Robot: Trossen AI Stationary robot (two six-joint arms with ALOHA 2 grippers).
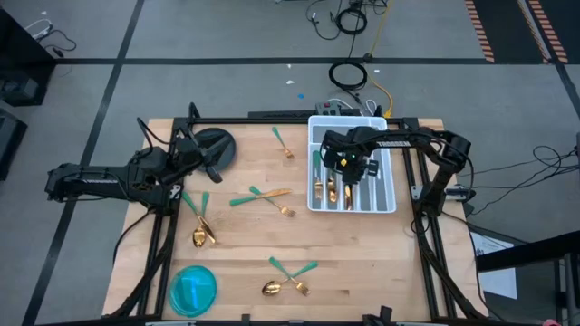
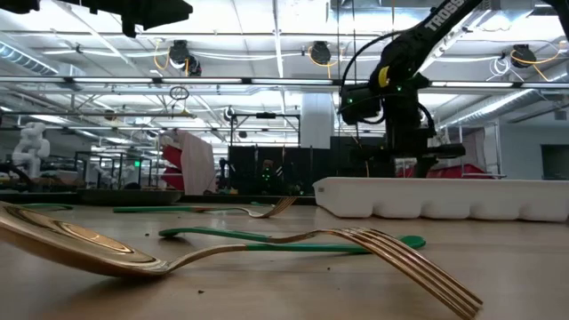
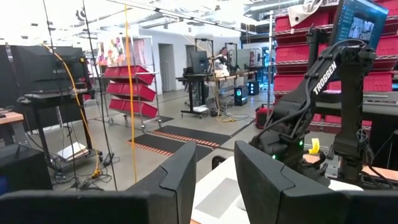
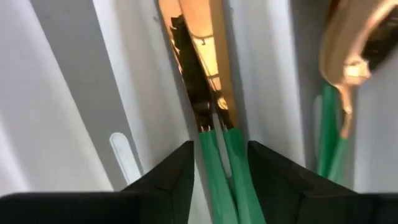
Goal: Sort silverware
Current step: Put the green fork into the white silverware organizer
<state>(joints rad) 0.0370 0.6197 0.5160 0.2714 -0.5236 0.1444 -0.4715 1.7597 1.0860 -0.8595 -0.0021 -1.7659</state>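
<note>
Right now the right end effector [image 1: 352,168] hangs low over the white compartmented plastic tray [image 1: 385,201] at the right side of the light wooden desk [image 1: 362,254]. Its two dark fingers [image 4: 168,180] are spread, with the slim green handles of two gold-bladed knives [image 4: 208,106] showing between them in the right wrist view; the knives lie side by side in one narrow tray slot, just below the fingers, and contact with them cannot be made out. A gold spoon with a green handle [image 4: 348,56] rests in the neighbouring slot.

The left end effector [image 1: 216,161] sits at the left rear of the desk beside the dark round plate [image 1: 214,141], its fingers [image 3: 180,177] parted around nothing.

More of the gold-headed, green-handled silverware lies loose on the desk, well apart from both end effectors: one fork [image 1: 283,145] near the rear edge just left of the tray, a crossed fork and knife [image 1: 268,197] at the middle, a spoon and knife toward the left, and a spoon and fork [image 1: 288,276] near the front edge. A translucent blue round lid [image 1: 193,289] lies at the front left corner.
</note>
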